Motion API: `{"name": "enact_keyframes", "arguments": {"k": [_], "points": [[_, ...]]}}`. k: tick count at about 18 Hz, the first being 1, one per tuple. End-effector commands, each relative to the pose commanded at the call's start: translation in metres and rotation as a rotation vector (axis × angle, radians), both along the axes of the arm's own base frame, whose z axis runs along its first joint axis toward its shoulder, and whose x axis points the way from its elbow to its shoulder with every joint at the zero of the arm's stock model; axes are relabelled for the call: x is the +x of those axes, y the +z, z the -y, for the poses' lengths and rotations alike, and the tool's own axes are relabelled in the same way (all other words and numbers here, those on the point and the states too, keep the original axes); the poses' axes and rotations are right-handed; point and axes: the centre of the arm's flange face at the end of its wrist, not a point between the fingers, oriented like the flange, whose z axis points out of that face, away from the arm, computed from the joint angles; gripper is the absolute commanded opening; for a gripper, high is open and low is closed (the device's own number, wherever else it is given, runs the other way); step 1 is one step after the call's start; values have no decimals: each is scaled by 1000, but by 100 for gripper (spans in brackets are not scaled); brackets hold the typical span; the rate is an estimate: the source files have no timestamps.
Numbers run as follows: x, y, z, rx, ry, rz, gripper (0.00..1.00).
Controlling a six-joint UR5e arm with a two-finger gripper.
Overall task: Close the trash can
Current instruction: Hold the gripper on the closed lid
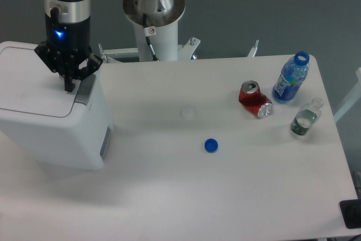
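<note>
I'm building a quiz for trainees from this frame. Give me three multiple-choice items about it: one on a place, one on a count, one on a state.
1. Where is the gripper?
A. over the trash can's lid, at its grey latch strip
B. beside the red soda can
C. above the blue cap

2. How many bottles stand on the table?
A. one
B. two
C. four

3. How is the blue bottle?
A. capped
B. lying on its side
C. upright with no cap

Answers:
1. A: the fingers point down onto the trash can by the latch.
2. B: blue bottle and clear bottle.
3. C: open neck shows; a blue cap lies apart.
</note>
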Motion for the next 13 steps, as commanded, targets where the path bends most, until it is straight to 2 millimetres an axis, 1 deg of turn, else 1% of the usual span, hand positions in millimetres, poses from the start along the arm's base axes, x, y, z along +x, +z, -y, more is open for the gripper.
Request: {"name": "enact_keyframes", "arguments": {"k": [7, 13], "points": [[-1, 1, 1, 3, 1, -1, 0], [1, 7, 3, 14, 0, -7, 0]]}}
